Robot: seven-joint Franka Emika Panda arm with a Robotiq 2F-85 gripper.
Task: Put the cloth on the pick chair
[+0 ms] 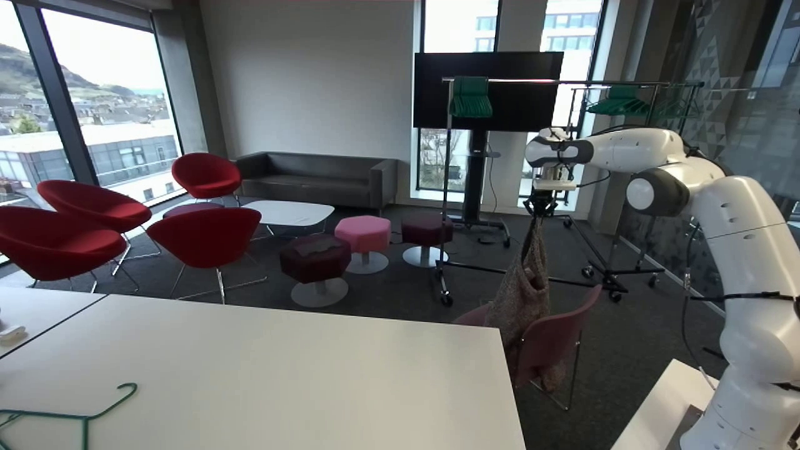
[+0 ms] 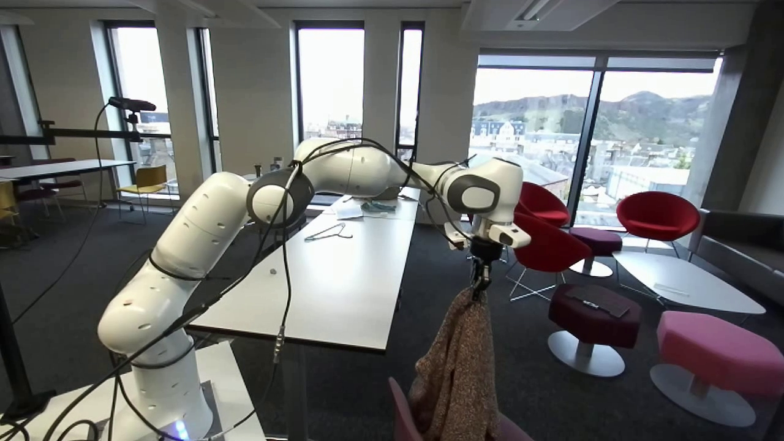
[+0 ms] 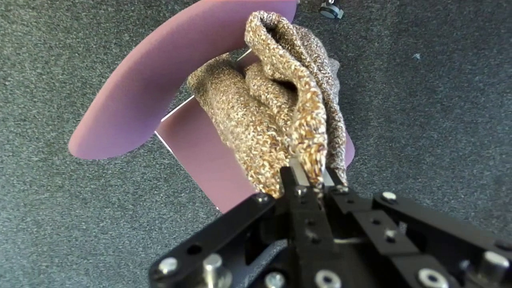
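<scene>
Fingers pinched the top of the speckled cloth, which hung over the pink chair, so carrying looked done, while lowering and letting go apparently remained.

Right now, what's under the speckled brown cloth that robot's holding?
A pink chair: the wrist view shows part of its seat and its backrest. Whatever lies directly beneath the cloth is covered.

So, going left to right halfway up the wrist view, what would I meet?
Dark carpet, pink chair back, a bit of carpet, chair seat, speckled brown cloth, a sliver of that seat, carpet again.
</scene>
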